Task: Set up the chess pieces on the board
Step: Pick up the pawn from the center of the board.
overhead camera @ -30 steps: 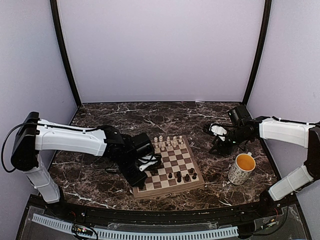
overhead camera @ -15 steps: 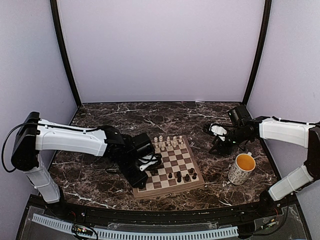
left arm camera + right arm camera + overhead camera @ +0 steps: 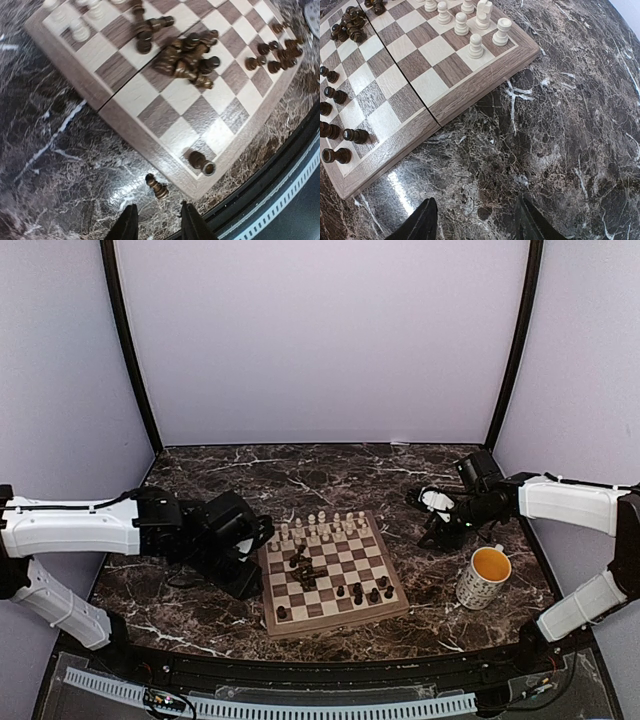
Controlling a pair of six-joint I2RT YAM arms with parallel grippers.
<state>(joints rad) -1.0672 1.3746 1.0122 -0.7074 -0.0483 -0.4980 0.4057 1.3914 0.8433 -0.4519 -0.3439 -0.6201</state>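
Observation:
The board (image 3: 392,614) lies at the table's middle; it also shows in the left wrist view (image 3: 127,102) and the right wrist view (image 3: 470,92). Cream chess pieces (image 3: 322,528) stand along its far rows. Dark pieces lie in a toppled pile (image 3: 305,571) (image 3: 187,57) left of centre, and others stand near the front right (image 3: 370,592). One dark piece (image 3: 201,162) stands on the front-left corner square. Another (image 3: 157,186) lies on the table just off that corner. My left gripper (image 3: 248,580) (image 3: 157,227) is open and empty beside the board's left edge. My right gripper (image 3: 434,532) (image 3: 477,225) is open and empty over bare marble right of the board.
A speckled mug (image 3: 483,577) with a yellow inside stands right of the board, near my right arm. The black front rim (image 3: 280,200) runs close in front of the board's front corner. Purple walls enclose the table.
My left arm has pulled back left off the board, uncovering the pile of dark pieces. My right arm has not moved.

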